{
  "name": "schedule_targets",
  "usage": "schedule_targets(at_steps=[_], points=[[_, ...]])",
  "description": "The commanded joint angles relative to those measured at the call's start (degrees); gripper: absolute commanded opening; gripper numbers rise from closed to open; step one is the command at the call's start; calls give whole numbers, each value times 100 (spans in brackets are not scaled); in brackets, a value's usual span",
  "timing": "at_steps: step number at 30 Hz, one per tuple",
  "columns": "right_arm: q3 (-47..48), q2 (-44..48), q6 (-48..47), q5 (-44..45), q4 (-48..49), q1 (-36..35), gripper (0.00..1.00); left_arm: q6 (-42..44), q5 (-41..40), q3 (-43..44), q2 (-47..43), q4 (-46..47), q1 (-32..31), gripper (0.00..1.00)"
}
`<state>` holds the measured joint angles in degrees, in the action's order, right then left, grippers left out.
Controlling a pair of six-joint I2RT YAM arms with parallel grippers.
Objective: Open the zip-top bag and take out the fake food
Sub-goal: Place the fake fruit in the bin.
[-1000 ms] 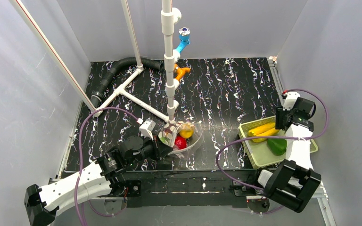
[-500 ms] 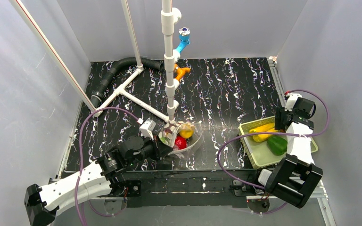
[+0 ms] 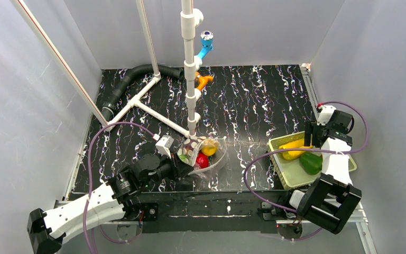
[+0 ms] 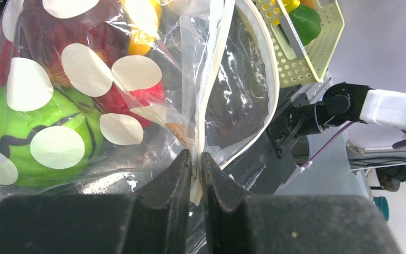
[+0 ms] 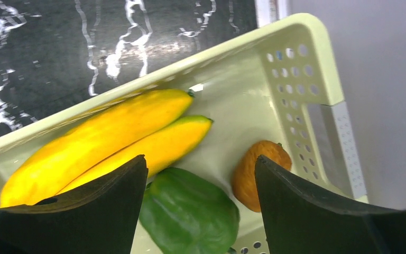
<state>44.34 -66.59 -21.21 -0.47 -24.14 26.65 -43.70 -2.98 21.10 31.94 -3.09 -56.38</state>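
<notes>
The zip-top bag (image 3: 203,153) lies at the table's middle front, clear with whitish dots (image 4: 84,90). Through the plastic I see fake food: a green piece (image 4: 10,132), a red one (image 3: 202,161) and a yellow one (image 3: 208,150). My left gripper (image 4: 196,159) is shut on the bag's seamed edge, the mouth's white strip curving off to the right. My right gripper (image 5: 201,174) hangs open over the mesh basket (image 5: 306,58), nothing between its fingers. Under it lie yellow banana pieces (image 5: 95,143), a green pepper (image 5: 190,211) and an orange-brown piece (image 5: 256,169).
A white pipe frame (image 3: 190,63) rises just behind the bag, with slanted pipes (image 3: 148,108) running left. A black hose (image 3: 132,79) curls at the back left. Blue (image 3: 205,45) and orange (image 3: 203,80) fittings sit on the upright. Grey walls close three sides.
My right gripper's jaws have spread wider above the basket and the arm has shifted slightly. The left gripper keeps its hold on the bag's edge without moving.
</notes>
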Motion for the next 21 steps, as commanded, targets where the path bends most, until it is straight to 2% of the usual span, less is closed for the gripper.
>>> schedule_targets(at_steps=[1,8,10,16,17,18,21], points=[[179,303,-100,-926,-297,31,80,47,-100,-97,-101,164,-14,15],[185,772,-418,-2010,-652,27,79,13,-150,-166,-311,179,-18,41],[196,863,-541,-2294,-768,26,78,-5,-174,-177,-373,163,-18,56],[205,1098,-688,-3085,-986,29,78,-33,-211,-145,-479,72,-14,86],[213,1110,-717,-3235,-1044,27,78,-41,-226,-129,-490,36,-19,94],[228,1110,-730,-3363,-1081,28,78,-36,-249,-112,-507,-3,-14,98],[303,1095,-770,-3652,-1212,26,77,32,-286,-45,-538,-106,-20,98]])
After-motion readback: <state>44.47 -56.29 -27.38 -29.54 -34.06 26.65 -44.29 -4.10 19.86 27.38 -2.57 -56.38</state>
